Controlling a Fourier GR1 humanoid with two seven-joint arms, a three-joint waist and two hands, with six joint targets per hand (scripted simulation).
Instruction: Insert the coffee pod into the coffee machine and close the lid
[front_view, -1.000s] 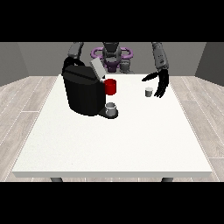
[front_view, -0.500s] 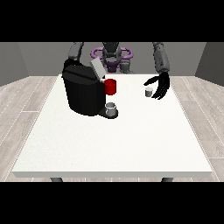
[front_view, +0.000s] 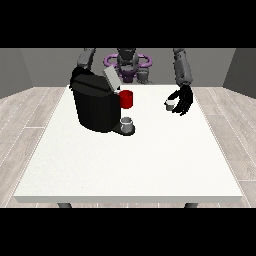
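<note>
My hand at the view's right (front_view: 183, 100) is closing in round the pod (front_view: 170, 104), to grip it for carrying to the machine (front_view: 95, 102), lid (front_view: 111, 79) raised.

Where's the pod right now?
In the front view the pod sits at the right on the table, just beside the robot hand at the view's right, well away from the coffee machine.

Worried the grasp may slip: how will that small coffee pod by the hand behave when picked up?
The coffee pod is tiny beside the hand at the view's right, so probably light. It looks like a short rigid cup, likely stiff. Being round, it may roll if tipped over.
</note>
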